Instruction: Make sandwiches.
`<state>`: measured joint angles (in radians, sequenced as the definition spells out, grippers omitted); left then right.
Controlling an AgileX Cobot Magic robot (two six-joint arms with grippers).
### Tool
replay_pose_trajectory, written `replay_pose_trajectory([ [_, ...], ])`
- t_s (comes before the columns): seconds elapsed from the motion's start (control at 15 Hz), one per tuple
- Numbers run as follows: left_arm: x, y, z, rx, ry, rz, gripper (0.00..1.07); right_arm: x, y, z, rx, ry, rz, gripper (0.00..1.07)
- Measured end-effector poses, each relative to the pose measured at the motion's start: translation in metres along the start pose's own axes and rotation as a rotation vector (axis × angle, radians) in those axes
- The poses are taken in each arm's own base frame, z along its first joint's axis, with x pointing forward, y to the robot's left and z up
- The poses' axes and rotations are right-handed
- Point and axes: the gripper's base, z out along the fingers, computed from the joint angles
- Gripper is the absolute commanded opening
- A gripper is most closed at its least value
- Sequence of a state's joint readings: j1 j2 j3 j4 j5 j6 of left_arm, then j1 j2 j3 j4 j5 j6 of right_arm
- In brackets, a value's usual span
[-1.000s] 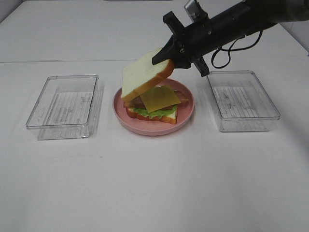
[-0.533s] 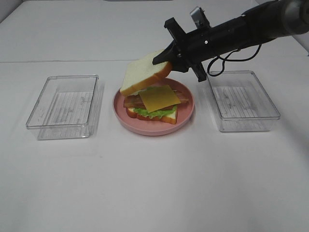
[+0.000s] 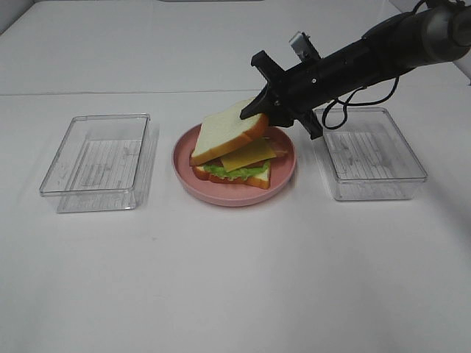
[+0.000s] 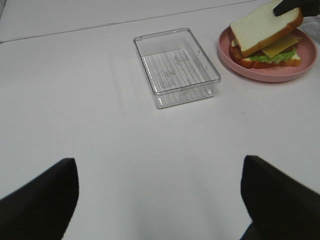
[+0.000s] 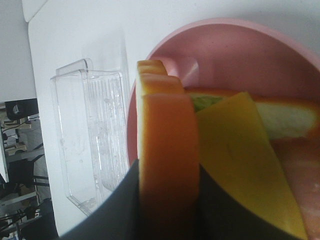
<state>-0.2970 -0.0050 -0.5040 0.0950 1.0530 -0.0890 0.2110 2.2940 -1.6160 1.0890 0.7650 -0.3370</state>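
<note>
Nearest me the white tabletop (image 3: 235,279) is bare. Beyond it, in a row, sit two clear rectangular plastic trays, one on the left (image 3: 97,160) and one on the right (image 3: 369,152), both holding nothing, with one round pink plate (image 3: 287,173) between them. On the plate is the toy sandwich (image 3: 232,151): one white bread slice with orange-brown crust (image 3: 250,179) at the bottom, one green lettuce leaf (image 3: 234,170), brown bacon barely showing, one thin yellow cheese square (image 3: 249,154), and a second bread slice (image 3: 227,132) tilted over the stack, its low edge near the fillings. The black right gripper (image 3: 256,109), reaching in from the far right, pinches that top slice by its raised crust edge. To finish well, I judge it should lower the held edge until the slice lies flat and square over the cheese, then let go gently without dragging the layers. The left gripper (image 4: 160,197) hangs spread wide and holding nothing, well away from the plate.
</note>
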Motion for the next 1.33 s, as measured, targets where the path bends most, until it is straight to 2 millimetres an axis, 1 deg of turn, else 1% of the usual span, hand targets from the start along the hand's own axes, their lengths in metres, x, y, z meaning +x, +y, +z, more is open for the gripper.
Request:
replay_pose_trajectory([
  [0.13,0.000,0.000,0.000,0.000,0.000,0.000,0.83,0.000,-0.002,0.000,0.020,-0.002,0.006,0.00],
  [0.2,0.000,0.000,0.000,0.000,0.000,0.000,0.83,0.000,-0.002,0.000,0.024,0.000,0.010,0.04],
  [0.27,0.000,0.000,0.000,0.000,0.000,0.000,0.83,0.000,-0.002,0.000,0.027,0.000,0.007,0.15],
  [0.33,0.000,0.000,0.000,0.000,0.000,0.000,0.83,0.000,-0.003,0.000,0.028,0.001,0.006,0.34],
  [0.4,0.000,0.000,0.000,0.000,0.000,0.000,0.83,0.000,-0.003,0.000,0.030,0.002,0.004,0.50],
  [0.47,0.000,0.000,0.000,0.000,0.000,0.000,0.83,0.000,-0.003,0.000,0.037,0.004,-0.004,0.59],
  [0.53,0.000,0.000,0.000,0.000,0.000,0.000,0.83,0.001,-0.004,0.000,0.041,0.013,-0.011,0.78],
  [0.8,0.000,0.000,0.000,0.000,0.000,0.000,0.83,0.006,-0.007,-0.002,0.086,0.079,-0.052,0.79],
  [0.87,0.000,0.000,0.000,0.000,0.000,0.000,0.83,0.007,-0.006,-0.005,0.110,0.090,-0.075,0.79],
  [1.0,0.000,0.000,0.000,0.000,0.000,0.000,0.83,0.006,-0.001,-0.014,0.142,0.084,-0.109,0.79],
  [1.2,0.000,0.000,0.000,0.000,0.000,0.000,0.83,0.006,0.010,-0.036,0.228,0.084,-0.160,0.79],
  [1.33,0.000,0.000,0.000,0.000,0.000,0.000,0.83,0.009,0.015,-0.054,0.318,0.108,-0.228,0.79],
])
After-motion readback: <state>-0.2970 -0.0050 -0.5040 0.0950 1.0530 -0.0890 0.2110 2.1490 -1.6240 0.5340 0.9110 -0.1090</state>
